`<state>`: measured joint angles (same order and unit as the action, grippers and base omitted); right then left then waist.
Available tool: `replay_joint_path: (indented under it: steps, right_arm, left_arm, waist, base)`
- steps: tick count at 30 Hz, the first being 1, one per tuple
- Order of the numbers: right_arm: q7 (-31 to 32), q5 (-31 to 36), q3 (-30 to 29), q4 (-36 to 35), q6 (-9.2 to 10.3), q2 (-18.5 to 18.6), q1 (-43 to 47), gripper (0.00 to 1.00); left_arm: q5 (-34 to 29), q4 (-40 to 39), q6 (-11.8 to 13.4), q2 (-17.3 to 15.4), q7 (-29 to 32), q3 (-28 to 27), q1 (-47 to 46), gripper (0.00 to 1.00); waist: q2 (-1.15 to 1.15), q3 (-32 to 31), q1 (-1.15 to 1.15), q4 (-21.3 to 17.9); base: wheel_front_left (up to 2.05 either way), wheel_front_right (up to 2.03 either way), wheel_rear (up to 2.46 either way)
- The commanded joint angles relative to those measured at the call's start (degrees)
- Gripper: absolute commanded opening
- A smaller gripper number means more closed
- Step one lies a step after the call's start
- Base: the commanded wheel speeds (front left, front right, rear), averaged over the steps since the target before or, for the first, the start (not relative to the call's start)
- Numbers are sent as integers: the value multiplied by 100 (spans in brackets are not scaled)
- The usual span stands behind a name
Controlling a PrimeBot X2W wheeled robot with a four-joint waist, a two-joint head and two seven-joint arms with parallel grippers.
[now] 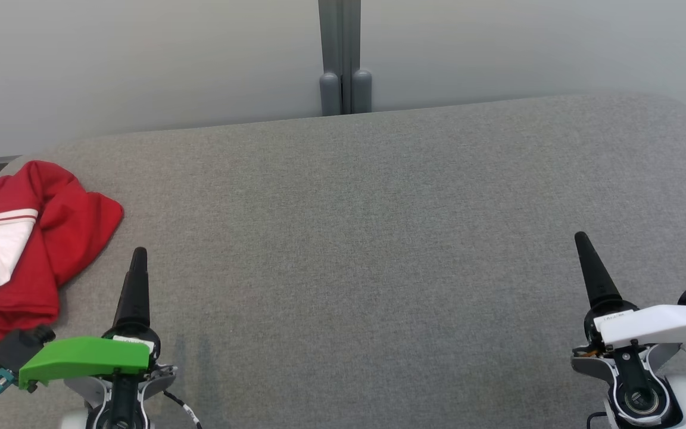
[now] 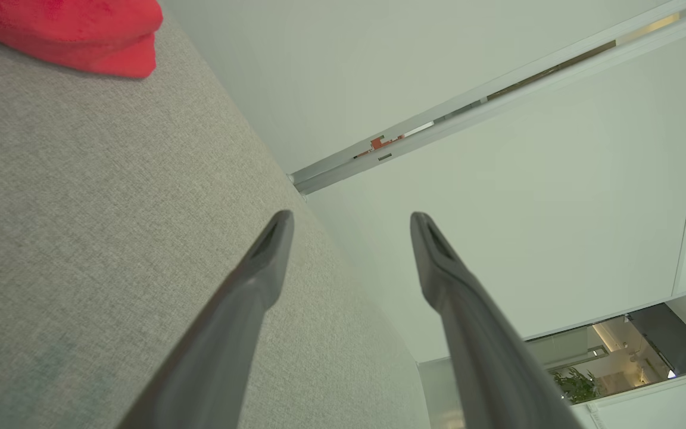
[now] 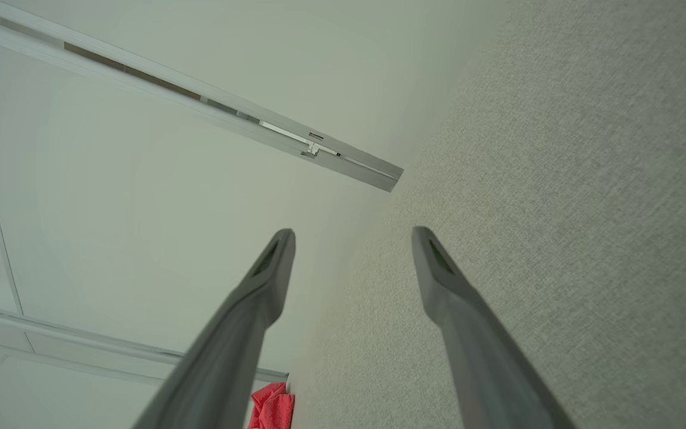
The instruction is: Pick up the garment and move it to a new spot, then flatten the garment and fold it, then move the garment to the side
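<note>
Head view and both wrist views: the left gripper [image 2: 349,221] and the right gripper [image 3: 352,237], each with two long, tapered dark fingers, stand with jaws spread wide and empty over the grey woven-fabric tabletop [image 1: 367,226]. The crumpled red garment with white striped panels [image 1: 39,238] lies in soft folds at the tabletop's left edge, just beside the left gripper and well apart from the right.

I see a wide grey fabric surface [image 1: 379,238], rounded at its far corners. Behind it stand pale partition panels [image 1: 140,59] joined by a grey post [image 1: 343,53]. Past one panel's edge, a green plant [image 2: 575,384] shows in a lit room.
</note>
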<state>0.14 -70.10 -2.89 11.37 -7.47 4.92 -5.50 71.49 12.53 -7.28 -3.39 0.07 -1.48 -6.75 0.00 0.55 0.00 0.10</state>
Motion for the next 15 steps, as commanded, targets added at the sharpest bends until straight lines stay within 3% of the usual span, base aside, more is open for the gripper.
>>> replay_joint_path:
  steps: [1,15]
  right_arm:
    - [-67,276,42,-139,-2,75,-161,100]
    - [-363,1693,252,-236,-2,215,-142,100]
  left_arm:
    - [-300,-123,-14,-84,-63,46,-224,100]
    - [-1716,-123,-17,-205,-357,337,-290,100]
  waist:
    - [0,0,0,0]
    - [0,10,0,7]
  base:
    - [0,0,0]
    - [0,0,0]
